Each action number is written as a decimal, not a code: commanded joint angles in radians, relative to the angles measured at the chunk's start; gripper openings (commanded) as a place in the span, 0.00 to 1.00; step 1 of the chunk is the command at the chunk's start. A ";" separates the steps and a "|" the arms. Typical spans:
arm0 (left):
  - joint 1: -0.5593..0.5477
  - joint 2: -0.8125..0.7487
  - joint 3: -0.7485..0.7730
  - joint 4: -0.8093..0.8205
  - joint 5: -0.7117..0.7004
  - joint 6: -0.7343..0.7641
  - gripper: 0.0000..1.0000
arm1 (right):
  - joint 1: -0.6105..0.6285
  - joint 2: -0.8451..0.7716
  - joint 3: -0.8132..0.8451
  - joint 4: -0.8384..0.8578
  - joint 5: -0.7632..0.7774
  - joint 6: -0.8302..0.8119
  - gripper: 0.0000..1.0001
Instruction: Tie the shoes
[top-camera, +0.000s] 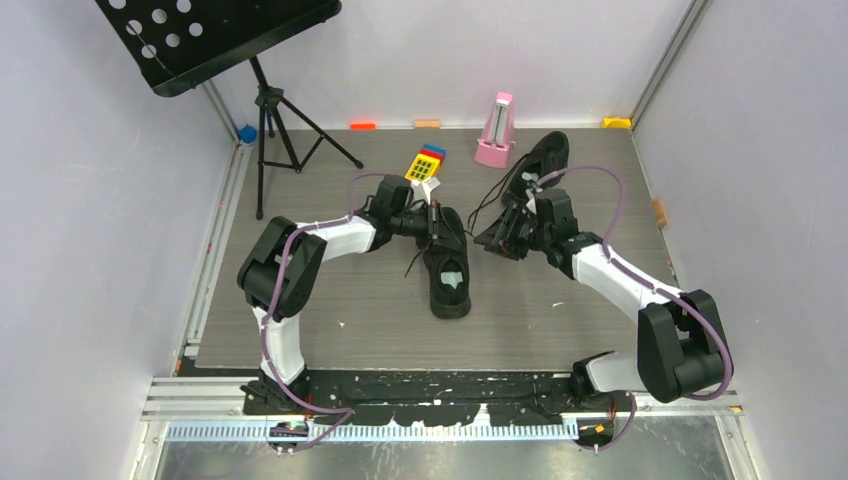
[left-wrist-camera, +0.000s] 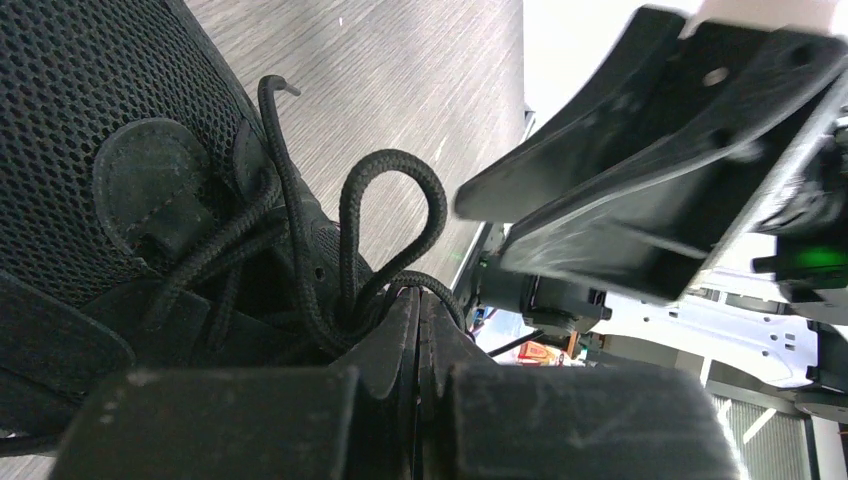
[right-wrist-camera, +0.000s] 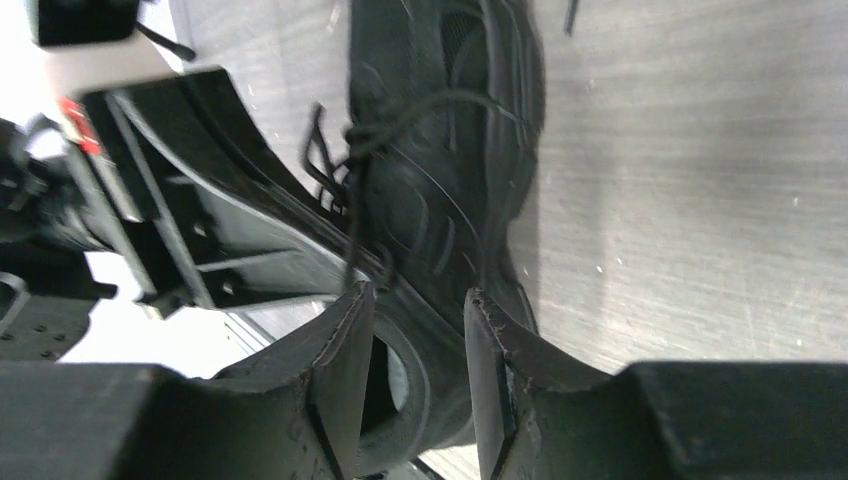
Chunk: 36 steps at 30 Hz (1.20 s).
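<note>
Grey tabletop (top-camera: 330, 300): near shoe (top-camera: 450, 280) lies 12-to-6. Your left gripper (left-wrist-camera: 418, 320), jaws closed, pinches lace loop (left-wrist-camera: 392, 156); right gripper (right-wrist-camera: 418, 295), jaws apart, empty, at shoe's 2 o'clock.

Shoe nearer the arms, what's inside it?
Inside the near shoe, a pale grey patch on the insole shows. Farther in toward the toe, the inside is covered by the tongue, the laces and the left tool.

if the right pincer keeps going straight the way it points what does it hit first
The near shoe: its black side sits between the right pincer's open fingers, though depth is unclear. The left pincer, shut on its lace, lies aside.
</note>
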 joint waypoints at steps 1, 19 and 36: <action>0.008 -0.004 -0.023 0.039 -0.008 -0.021 0.00 | 0.002 -0.031 -0.077 0.110 -0.094 -0.020 0.45; 0.008 -0.006 -0.024 0.046 -0.011 -0.033 0.00 | 0.002 0.096 -0.112 0.350 -0.176 0.114 0.44; 0.008 -0.002 -0.027 0.080 -0.004 -0.058 0.00 | 0.019 0.207 -0.151 0.606 -0.224 0.306 0.36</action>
